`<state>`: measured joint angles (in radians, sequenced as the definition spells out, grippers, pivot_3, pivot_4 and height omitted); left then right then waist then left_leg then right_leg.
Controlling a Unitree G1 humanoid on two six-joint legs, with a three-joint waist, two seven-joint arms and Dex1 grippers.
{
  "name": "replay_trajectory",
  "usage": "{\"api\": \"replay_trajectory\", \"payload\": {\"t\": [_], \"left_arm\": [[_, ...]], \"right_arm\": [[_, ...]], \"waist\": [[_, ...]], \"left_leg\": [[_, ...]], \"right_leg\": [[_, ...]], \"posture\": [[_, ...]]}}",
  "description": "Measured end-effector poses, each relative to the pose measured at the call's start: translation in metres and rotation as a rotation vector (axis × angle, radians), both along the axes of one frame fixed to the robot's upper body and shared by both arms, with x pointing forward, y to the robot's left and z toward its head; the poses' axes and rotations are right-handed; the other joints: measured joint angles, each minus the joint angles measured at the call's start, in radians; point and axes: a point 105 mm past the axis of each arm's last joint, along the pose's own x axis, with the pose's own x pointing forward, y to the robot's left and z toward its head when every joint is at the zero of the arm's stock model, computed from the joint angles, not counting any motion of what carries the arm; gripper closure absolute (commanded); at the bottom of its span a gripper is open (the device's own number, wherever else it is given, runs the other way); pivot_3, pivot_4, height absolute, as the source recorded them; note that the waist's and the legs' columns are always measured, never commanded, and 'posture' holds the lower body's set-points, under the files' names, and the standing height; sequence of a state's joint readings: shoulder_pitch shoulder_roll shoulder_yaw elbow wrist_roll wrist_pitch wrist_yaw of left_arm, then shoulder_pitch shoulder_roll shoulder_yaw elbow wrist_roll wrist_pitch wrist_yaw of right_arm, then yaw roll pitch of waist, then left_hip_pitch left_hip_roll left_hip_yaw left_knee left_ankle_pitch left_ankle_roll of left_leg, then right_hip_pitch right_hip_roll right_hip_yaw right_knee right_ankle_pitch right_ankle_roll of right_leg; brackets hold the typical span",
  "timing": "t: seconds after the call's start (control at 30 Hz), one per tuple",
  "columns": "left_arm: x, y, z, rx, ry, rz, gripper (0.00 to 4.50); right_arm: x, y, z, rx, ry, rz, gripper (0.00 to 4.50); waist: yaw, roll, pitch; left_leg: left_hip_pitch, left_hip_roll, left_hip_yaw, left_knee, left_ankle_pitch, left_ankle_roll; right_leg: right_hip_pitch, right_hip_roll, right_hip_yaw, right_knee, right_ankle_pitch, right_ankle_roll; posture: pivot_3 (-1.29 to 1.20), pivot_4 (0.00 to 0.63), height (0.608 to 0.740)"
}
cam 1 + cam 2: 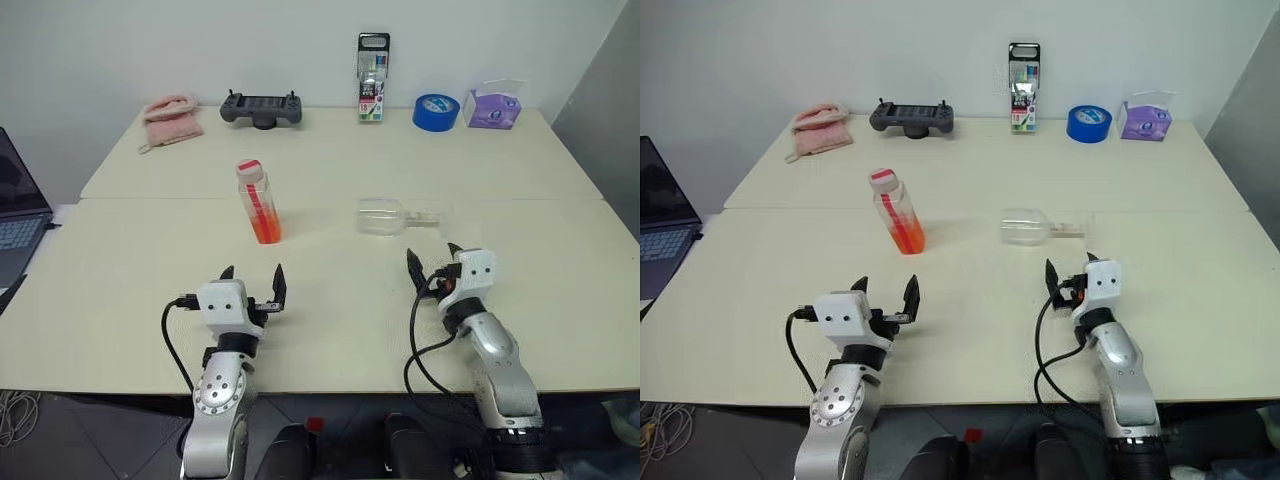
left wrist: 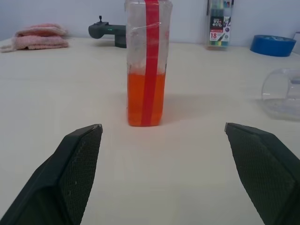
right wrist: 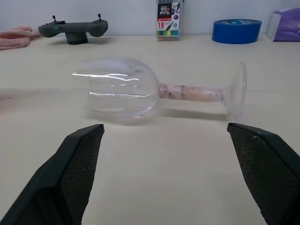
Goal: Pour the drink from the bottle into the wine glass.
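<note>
Standing upright on the cream bench (image 1: 330,330), left of centre, the bottle (image 1: 258,202) carries a pinkish-white cap and a red-and-white label strip, and the orange-red drink (image 2: 146,98) fills roughly its lower part. To its right, well apart, the wine glass (image 1: 392,217) lies on its side, its bowl toward the bottle and its round foot pointing right; in the right wrist view a pale stem joins the clear bowl to the foot. The left gripper (image 1: 252,281) hovers near the bench's near edge, straight in line with the bottle and apart from it, its two black fingers spread wide and holding nothing. The right gripper (image 1: 433,262) sits near the glass, on its near side, likewise wide open and empty, with the bowl and foot framed between its fingers (image 3: 70,168) without contact. Along the far edge, from left to right, rest a folded pink cloth (image 1: 170,119), a dark handheld controller (image 1: 261,108), an upright pack of coloured markers (image 1: 372,78), a blue roll of tape (image 1: 436,111) and a purple tissue pack (image 1: 493,106). A laptop (image 1: 18,215) stands off the bench's left side.
</note>
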<state>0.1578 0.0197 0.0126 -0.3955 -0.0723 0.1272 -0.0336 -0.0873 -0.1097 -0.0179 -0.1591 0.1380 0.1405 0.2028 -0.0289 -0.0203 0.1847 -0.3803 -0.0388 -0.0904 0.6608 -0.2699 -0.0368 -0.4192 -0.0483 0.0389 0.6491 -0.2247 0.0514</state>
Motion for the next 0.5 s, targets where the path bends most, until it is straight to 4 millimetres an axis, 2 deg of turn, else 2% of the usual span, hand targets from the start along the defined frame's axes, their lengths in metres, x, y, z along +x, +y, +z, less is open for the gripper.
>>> {"api": "replay_trajectory", "payload": {"t": [0.33, 0.5], "left_arm": [[-0.001, -0.003, -0.004, -0.018, 0.018, -0.002, 0.04], [0.003, 0.001, 0.001, -0.015, 0.008, 0.024, 0.04]], "right_arm": [[-0.002, 0.003, 0.000, -0.010, 0.001, 0.031, 0.00], [-0.011, 0.029, 0.016, -0.049, -0.030, 0.271, 0.00]], "waist": [[0.000, 0.000, 0.000], [0.000, 0.000, 0.000]], "left_leg": [[0.000, 0.000, 0.000, 0.000, 0.000, 0.000], [0.000, 0.000, 0.000, 0.000, 0.000, 0.000]], "right_leg": [[0.000, 0.000, 0.000, 0.000, -0.001, 0.002], [0.000, 0.000, -0.001, 0.000, -0.002, 0.003]], "posture": [[0.00, 0.150, 0.740], [0.00, 0.150, 0.740]]}}
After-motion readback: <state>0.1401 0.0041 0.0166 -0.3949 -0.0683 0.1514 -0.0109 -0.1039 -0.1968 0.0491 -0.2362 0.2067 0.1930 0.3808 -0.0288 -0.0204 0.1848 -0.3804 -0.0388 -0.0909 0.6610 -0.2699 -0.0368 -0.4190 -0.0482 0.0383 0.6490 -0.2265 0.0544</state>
